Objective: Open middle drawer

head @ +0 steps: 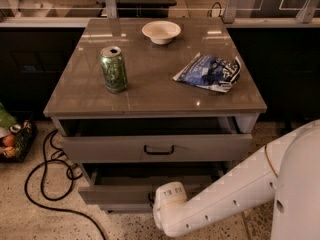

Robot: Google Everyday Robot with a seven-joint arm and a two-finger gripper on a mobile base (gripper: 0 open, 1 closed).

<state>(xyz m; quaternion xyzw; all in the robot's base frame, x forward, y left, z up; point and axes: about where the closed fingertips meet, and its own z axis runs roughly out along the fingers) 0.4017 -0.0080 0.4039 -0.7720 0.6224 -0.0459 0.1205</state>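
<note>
Grey cabinet on a speckled floor: the middle drawer, second down, stands part-way out, with a dark gap above its front. The pincer sits at its centre, tucked behind the white wrist; I cannot tell its hold. The pull looks half done; next, a straight draw outward. Above, the top drawer is ajar, and a can stands on the counter

The glossy grey-brown cabinet top carries three things, well apart. A green can stands upright at the left. A white bowl sits at the back centre, and a crumpled blue-and-white bag lies at the right. On the speckled floor a black cable loops beside a basket, perhaps of fruit. The gripper is low at the cabinet's front, near the floor.
</note>
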